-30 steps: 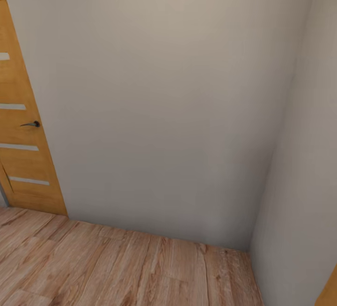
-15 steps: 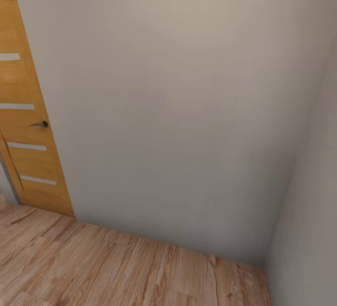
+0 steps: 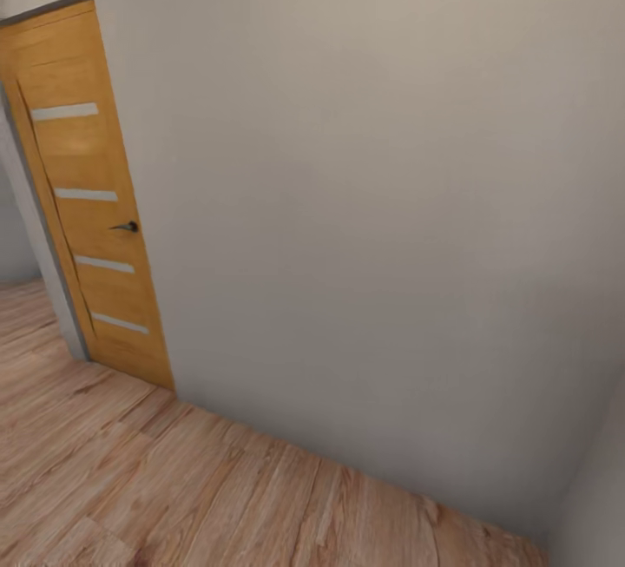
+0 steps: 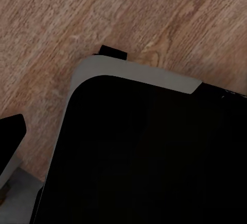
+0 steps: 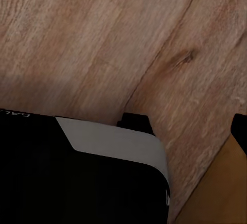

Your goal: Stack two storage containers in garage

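Swinging left since a second ago, the head camera shows more wooden door [image 3: 91, 194], beige wall [image 3: 373, 202], plank floor [image 3: 130, 480]; either pincer's opening cannot be told.

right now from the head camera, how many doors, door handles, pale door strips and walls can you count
doors: 1, the wooden door
door handles: 1, the dark handle
pale door strips: 4, top strip, next, next, bottom
walls: 3, the main grey wall, the side wall meeting it at the right corner and the far wall at the left edge beyond the door
total: 9
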`<state>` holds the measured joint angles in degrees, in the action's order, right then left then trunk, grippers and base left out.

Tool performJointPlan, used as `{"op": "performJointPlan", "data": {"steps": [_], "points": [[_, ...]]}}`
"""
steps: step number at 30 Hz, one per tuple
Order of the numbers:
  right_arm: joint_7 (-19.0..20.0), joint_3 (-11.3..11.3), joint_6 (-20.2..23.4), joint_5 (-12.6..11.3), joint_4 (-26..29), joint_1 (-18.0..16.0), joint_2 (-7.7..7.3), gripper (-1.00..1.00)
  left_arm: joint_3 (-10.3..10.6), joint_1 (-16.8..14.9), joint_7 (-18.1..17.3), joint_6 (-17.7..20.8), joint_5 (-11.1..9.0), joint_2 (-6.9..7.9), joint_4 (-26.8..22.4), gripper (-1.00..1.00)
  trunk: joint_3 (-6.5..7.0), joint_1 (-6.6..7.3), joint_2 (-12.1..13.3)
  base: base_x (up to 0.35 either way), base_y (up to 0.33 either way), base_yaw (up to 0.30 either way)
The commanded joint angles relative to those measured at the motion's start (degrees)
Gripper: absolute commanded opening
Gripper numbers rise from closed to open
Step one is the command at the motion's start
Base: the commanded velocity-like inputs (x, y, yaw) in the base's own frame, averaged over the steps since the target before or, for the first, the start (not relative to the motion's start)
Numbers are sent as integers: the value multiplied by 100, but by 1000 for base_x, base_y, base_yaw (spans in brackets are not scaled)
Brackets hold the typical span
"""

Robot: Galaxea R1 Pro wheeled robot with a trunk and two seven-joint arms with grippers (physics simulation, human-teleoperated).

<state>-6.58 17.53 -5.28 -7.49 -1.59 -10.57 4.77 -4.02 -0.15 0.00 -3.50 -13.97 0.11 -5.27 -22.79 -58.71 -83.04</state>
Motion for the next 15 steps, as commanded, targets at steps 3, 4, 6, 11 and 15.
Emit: {"op": "performJointPlan", "data": {"steps": [3, 4, 6, 11, 15], "points": [[-10, 49, -34, -59, -17, -7, 1, 100, -38, -2, 1, -10, -1, -2, -1, 100, -6, -1, -4, 98, 0, 272], [-10, 49, -34, -59, -17, -7, 0, 100, -38, -2, 3, -10, -1, -2, -1, 100, -6, -1, -4, 79, 0, 272], [-10, 55, -34, -55, -17, -7, 4, 100, -38, -2, 7, -10, -1, -2, -1, 100, -6, -1, -4, 29, 0, 272], [-12, 53, -12, -70, -17, -7, 1, 100, -38, -2, 5, -10, -1, -2, -1, 100, -6, -1, -4, 8, 0, 272], [-15, 34, 3, -121, -27, -7, -108, 100, -38, -1, 5, -10, -1, -8, -1, 100, -6, -1, -4, 0, 0, 272]]}}
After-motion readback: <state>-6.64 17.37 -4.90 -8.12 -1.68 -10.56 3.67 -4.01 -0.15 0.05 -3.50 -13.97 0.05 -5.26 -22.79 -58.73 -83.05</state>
